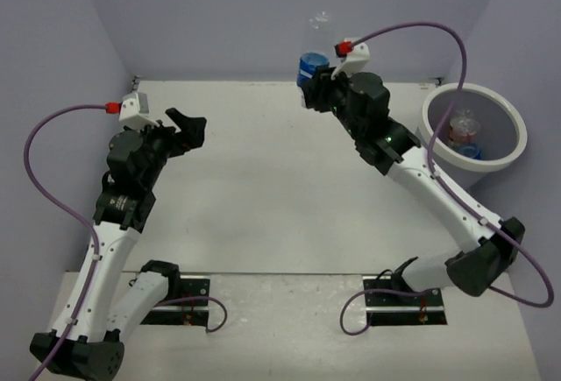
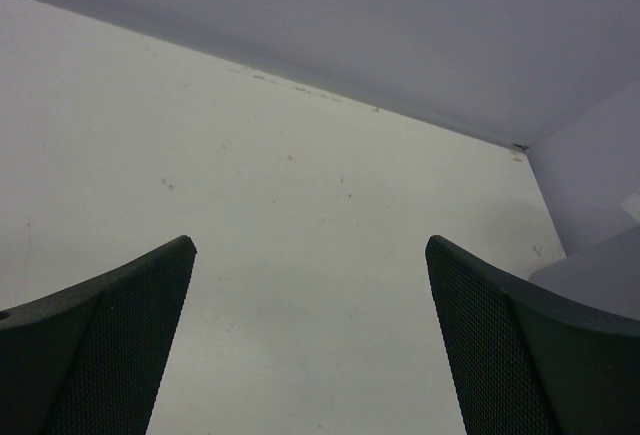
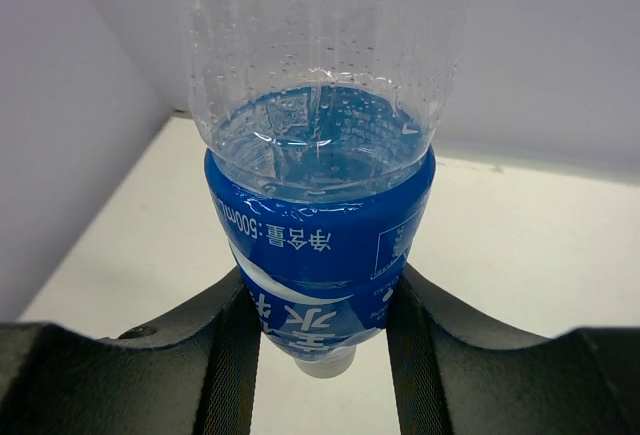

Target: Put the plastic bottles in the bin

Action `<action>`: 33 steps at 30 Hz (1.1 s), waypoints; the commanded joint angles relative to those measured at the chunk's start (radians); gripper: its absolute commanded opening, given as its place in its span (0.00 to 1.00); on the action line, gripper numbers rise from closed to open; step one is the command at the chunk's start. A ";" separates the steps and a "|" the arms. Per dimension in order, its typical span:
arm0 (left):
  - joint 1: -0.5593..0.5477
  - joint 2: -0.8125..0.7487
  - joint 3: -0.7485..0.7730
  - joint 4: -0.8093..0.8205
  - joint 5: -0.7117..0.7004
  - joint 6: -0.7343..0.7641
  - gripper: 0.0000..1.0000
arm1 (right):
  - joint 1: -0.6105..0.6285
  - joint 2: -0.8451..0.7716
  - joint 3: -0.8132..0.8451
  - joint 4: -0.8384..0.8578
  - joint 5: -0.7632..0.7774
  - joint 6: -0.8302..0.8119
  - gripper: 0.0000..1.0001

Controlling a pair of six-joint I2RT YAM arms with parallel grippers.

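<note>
At 12 o'clock on the table (image 1: 263, 206), hard up by the back wall (image 1: 219, 13), your right gripper (image 1: 314, 85) has the blue-labelled bottle (image 1: 309, 66) clamped across its label and lifted off the surface. Only the top view gives you that placement. It also shows the bin (image 1: 519, 140) at 3 o'clock, well apart from the held bottle. A red-labelled bottle (image 1: 462, 125) and a bottle showing blue (image 1: 471, 150) lie inside the bin; they're too small to tell more.

Right wrist view gives you what the top can't:
- Both fingers (image 3: 232, 355) are pressed on the sides of the label.
- The white cap (image 3: 325, 361) points down, away from the camera, and the label print reads upside down.
- The clear ribbed body above the label is beaded with droplets.
- The base runs out of frame at 12 o'clock.

Right arm is stretched from its base at 5 o'clock diagonally up toward 12. The wrist is raised and the bottle's clear end is aimed upward.

Left gripper (image 1: 188, 125) sits at 9 to 10 o'clock, arm folded up over its base, pointing toward 3 o'clock. Left wrist view shows its fingers (image 2: 110, 345) spread wide with only bare table between them, gripping nothing.
</note>
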 commanded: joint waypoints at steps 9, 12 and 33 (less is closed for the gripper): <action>0.006 0.003 -0.025 -0.007 0.062 0.032 1.00 | -0.284 -0.513 -0.162 -0.322 0.497 -0.089 0.00; 0.007 0.009 -0.018 -0.008 0.068 0.032 1.00 | -0.377 -0.547 -0.174 -0.339 0.523 -0.104 0.00; 0.006 -0.008 0.011 -0.045 0.042 0.030 1.00 | -0.617 -0.364 -0.002 -0.535 0.501 0.056 0.99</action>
